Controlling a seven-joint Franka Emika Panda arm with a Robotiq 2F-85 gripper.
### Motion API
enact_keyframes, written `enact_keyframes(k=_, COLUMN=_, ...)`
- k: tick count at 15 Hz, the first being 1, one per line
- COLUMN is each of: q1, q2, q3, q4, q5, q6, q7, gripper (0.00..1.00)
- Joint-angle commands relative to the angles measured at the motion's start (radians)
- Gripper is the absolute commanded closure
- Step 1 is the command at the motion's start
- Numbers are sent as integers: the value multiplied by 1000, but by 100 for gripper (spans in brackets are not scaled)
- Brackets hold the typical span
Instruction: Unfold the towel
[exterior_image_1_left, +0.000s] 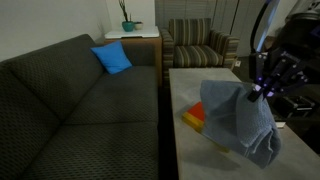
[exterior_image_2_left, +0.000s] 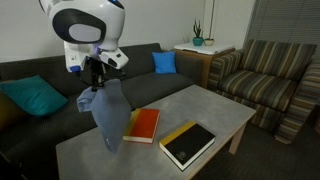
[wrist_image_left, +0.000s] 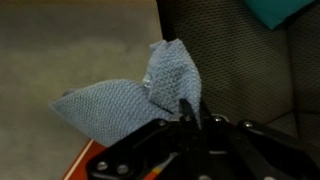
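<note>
**Towel held up over the table by the closed gripper**

The gripper (exterior_image_2_left: 97, 76) is seen pinched onto the top bunch of the towel (exterior_image_2_left: 105, 112), with the jaws drawn together on the cloth in the wrist view (wrist_image_left: 190, 108). From there the grey-blue towel (wrist_image_left: 140, 98) is spread out toward 9 o'clock, wrinkled and folded over. In both exterior views it is hung down toward 6 o'clock over the table (exterior_image_2_left: 215, 112); whether its lower end is touching the tabletop cannot be told. An orange book (exterior_image_2_left: 143, 124) is laid near the towel's lower end at 4 o'clock, and a black book edged in yellow (exterior_image_2_left: 188, 144) just beyond it. On the sofa (exterior_image_2_left: 40, 72) behind, a bright blue pillow (exterior_image_2_left: 165, 62) is propped at 2 o'clock from the gripper.
</note>
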Motion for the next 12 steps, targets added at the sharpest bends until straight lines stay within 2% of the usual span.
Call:
enact_keyframes(k=1, q1=105, q2=-13, q3=-145, q4=82, q5=86, q6=-235, q7=-114, gripper=98)
enact_keyframes(k=4, q1=193, q2=-18, q3=-244, q4=119, q5=151, q6=-364, q7=-223, gripper=98)
enact_keyframes(k=8, q1=272, q2=-16, q3=-321, q4=164, q5=196, q6=-463, q7=-332, gripper=98)
enact_keyframes(k=10, q1=323, q2=-6, q3=-375, q4=199, q5=159, q6=-505, q7=-347, gripper=98)
enact_keyframes(k=12, q1=382, q2=1, q3=-437, q4=224, q5=112, q6=-495, q7=-329, gripper=98)
